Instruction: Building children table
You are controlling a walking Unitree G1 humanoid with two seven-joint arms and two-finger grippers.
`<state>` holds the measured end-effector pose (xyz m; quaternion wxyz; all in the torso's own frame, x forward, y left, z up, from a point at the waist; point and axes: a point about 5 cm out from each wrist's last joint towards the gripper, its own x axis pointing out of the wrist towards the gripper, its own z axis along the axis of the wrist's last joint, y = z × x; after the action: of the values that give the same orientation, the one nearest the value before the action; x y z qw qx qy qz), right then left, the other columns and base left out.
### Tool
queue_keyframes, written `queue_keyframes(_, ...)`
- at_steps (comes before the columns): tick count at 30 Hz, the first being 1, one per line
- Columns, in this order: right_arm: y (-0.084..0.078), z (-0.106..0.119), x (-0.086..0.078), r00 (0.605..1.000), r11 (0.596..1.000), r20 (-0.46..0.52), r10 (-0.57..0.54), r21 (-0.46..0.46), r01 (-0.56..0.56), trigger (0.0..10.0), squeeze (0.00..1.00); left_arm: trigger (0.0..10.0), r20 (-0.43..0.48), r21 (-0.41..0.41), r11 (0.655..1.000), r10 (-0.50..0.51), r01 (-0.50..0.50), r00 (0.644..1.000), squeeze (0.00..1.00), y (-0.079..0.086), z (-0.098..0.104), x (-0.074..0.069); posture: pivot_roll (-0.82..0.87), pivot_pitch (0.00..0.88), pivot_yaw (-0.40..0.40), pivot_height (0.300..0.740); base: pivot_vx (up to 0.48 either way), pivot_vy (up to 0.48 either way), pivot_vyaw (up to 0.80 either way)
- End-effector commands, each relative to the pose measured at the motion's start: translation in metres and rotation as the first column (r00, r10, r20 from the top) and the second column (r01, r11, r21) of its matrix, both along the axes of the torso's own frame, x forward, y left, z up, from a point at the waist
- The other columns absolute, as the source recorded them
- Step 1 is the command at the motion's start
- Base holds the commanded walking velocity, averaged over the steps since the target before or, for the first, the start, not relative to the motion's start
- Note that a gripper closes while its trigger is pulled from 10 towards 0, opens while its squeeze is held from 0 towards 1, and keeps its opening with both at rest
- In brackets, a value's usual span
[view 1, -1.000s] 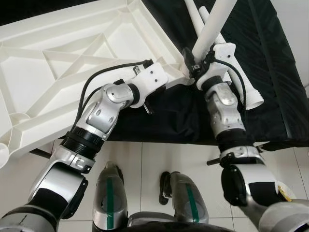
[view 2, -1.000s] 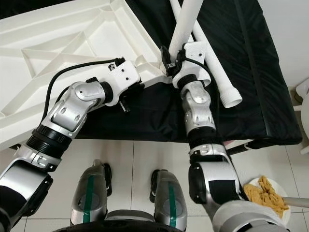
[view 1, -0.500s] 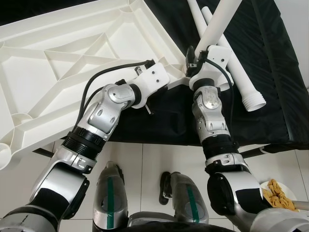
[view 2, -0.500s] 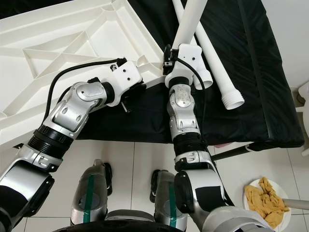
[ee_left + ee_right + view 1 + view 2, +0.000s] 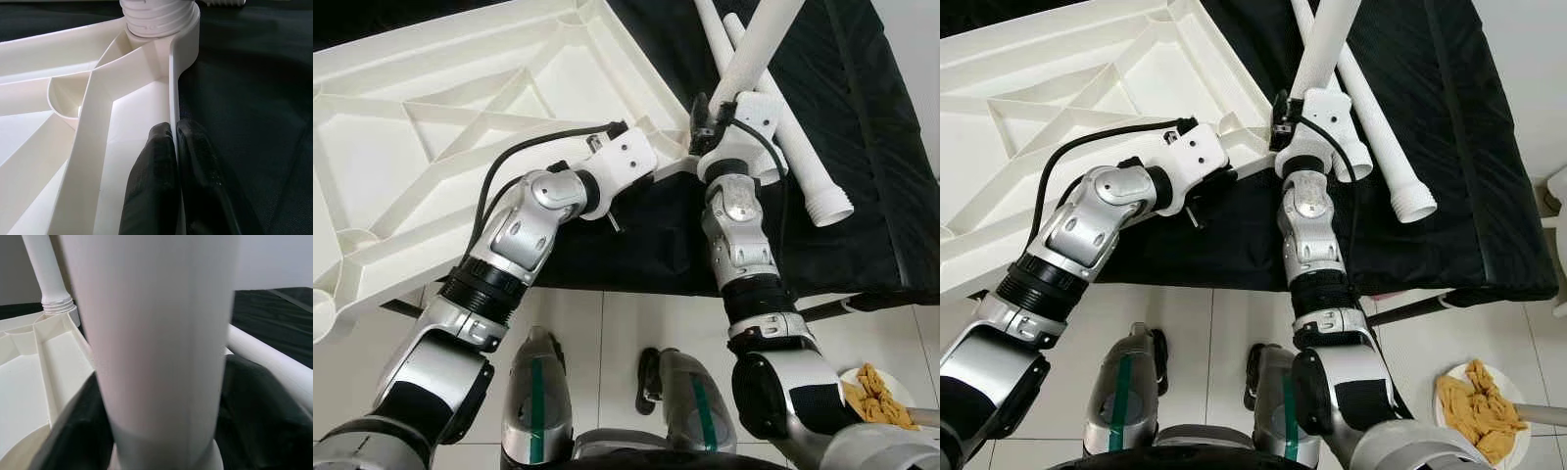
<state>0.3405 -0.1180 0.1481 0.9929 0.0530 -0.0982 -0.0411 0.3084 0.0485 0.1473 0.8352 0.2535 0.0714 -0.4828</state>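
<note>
**Ana:** Where is the little table?

**Ben:** The white table top [image 5: 460, 117] lies upside down, so its ribs show. It takes up the 10 o'clock part of the head view. It rests partly on a black cloth [image 5: 862, 117] that covers the surface under it.

**Ana:** What is the left gripper [image 5: 173, 161] doing?

**Ben:** It pinches the thin outer rim of the table top near the corner. In the left wrist view one black finger [image 5: 151, 181] is inside the rim and the other is outside. The jaws are narrow, shut tight on that rim.

**Ana:** And the right gripper [image 5: 713, 116]?

**Ben:** It is up near 1 o'clock, right at the table top's corner. It holds a white leg [image 5: 759, 44] that leans away toward 1 o'clock. In the right wrist view the leg stands between dark shapes on both sides, so the jaws hug it.

**Ana:** Is a leg on the table already?

**Ben:** Yes. The right wrist view shows a far leg [image 5: 46, 274] standing up in a corner socket, with a ridged ring at its foot.

**Ana:** Any more legs?

**Ben:** Two loose legs [image 5: 803, 166] lie on the black cloth, just beside the right gripper. One has a ridged end at 3 o'clock.

**Ana:** What else is there?

**Ben:** A white plate [image 5: 1518, 411] with yellow stuff sits on the tiled floor [image 5: 626, 323] at 4 o'clock.
</note>
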Motion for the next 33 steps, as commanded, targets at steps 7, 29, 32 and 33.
queue_keyframes(7,-0.008,-0.002,-0.003,1.000,1.000,0.000,0.001,-0.006,-0.001,10.0,1.00,10.0,0.080,-0.047,0.998,-0.042,0.046,0.996,0.00,-0.010,0.019,-0.003,0.06,0.055,-0.075,0.740,0.000,0.000,0.00)
queue_keyframes(29,-0.034,0.014,0.000,0.915,0.914,0.056,0.399,-0.108,-0.392,10.0,0.00,10.0,0.090,-0.042,0.997,-0.053,0.057,0.995,0.00,-0.012,0.020,0.000,0.05,0.018,-0.070,0.740,0.000,0.000,0.00)
queue_keyframes(32,-0.044,0.017,0.004,0.892,0.885,0.036,0.450,-0.153,-0.440,10.0,0.00,10.0,0.092,-0.041,0.997,-0.057,0.061,0.994,0.00,-0.012,0.020,0.000,0.05,0.014,-0.069,0.740,0.000,0.000,0.00)
queue_keyframes(33,-0.044,0.017,0.004,0.892,0.885,0.036,0.450,-0.153,-0.440,10.0,0.00,10.0,0.092,-0.041,0.997,-0.057,0.061,0.994,0.00,-0.012,0.020,0.000,0.05,0.014,-0.069,0.740,0.000,0.000,0.00)
